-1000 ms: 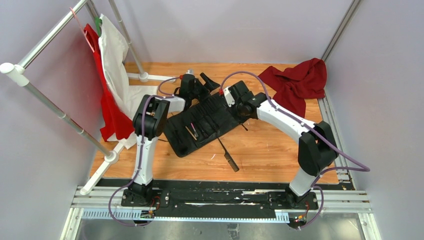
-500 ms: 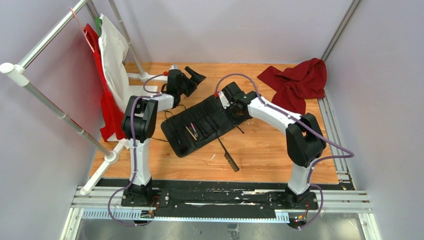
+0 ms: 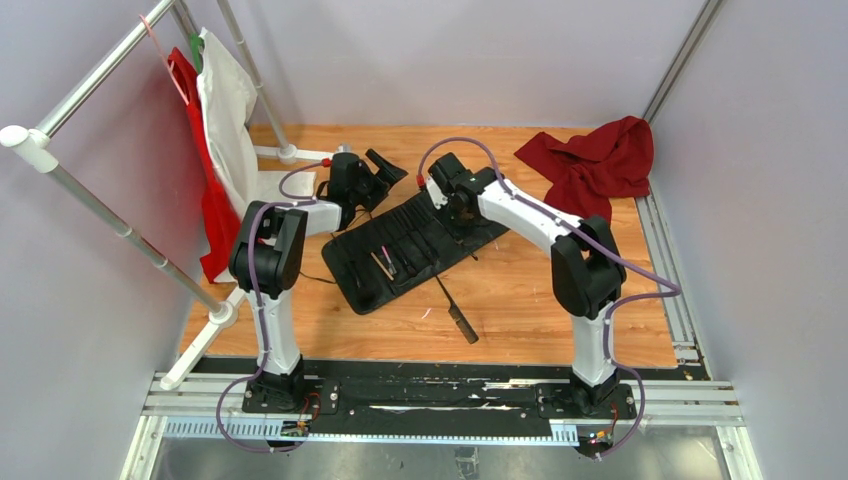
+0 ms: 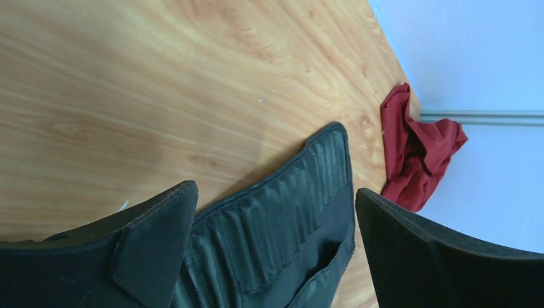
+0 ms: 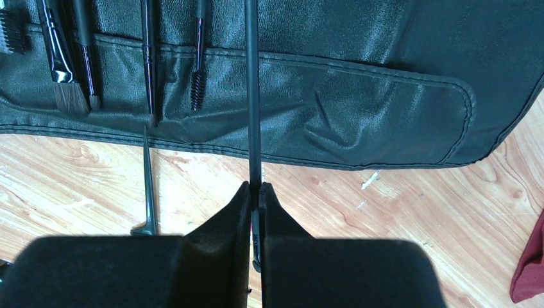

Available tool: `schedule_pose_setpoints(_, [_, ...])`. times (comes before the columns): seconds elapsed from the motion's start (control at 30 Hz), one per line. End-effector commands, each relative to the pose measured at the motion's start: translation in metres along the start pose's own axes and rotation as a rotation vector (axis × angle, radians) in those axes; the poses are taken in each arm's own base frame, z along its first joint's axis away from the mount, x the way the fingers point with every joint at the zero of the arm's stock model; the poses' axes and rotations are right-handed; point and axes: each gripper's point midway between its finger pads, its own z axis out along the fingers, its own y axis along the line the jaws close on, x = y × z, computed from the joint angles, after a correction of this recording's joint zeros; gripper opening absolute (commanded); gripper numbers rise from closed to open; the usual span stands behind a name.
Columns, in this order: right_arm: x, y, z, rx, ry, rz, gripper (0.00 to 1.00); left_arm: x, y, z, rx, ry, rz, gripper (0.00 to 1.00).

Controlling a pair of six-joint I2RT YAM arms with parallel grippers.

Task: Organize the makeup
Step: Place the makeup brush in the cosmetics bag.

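The long black slotted case (image 3: 420, 235) lies open across the middle of the table. Several makeup brushes (image 3: 385, 262) sit in its slots; in the right wrist view they show as a flat brush (image 5: 59, 61), a thin brush (image 5: 149, 64) and a spoolie (image 5: 199, 74). My right gripper (image 5: 255, 192) is shut on a slim black brush handle (image 5: 251, 83) that reaches out over the case's flap. My left gripper (image 4: 272, 190) hangs open above the bare wood behind the case, holding nothing. One dark comb (image 3: 455, 312) lies loose on the wood near the case.
A thin black tool (image 5: 149, 186) lies on the wood just beside the case's edge. A red cloth (image 3: 595, 160) is bunched at the back right. A metal rack (image 3: 110, 60) with a white garment (image 3: 228, 120) and a red one stands on the left.
Both grippers have shifted left. The left one has drawn back from the case's far end. The right one has carried the brush along the case, still shut.
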Motion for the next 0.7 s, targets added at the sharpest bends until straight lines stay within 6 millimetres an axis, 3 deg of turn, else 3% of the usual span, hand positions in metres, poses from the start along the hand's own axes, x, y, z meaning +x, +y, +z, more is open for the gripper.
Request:
schedule_pose_setpoints(0.0, [0.012, 0.009, 0.003, -0.012, 0.096, 0.004, 0.01, 0.0, -0.008, -0.01, 0.018, -0.002, 0.018, 0.98])
schedule_pose_setpoints(0.23, [0.02, 0.011, 0.007, -0.013, 0.149, 0.017, 0.0, 0.009, 0.002, -0.01, 0.002, 0.021, 0.012, 0.98])
schedule_pose_setpoints(0.67, [0.014, 0.008, 0.022, -0.004, 0.22, 0.021, 0.01, 0.015, 0.01, -0.007, -0.013, 0.039, 0.003, 0.98])
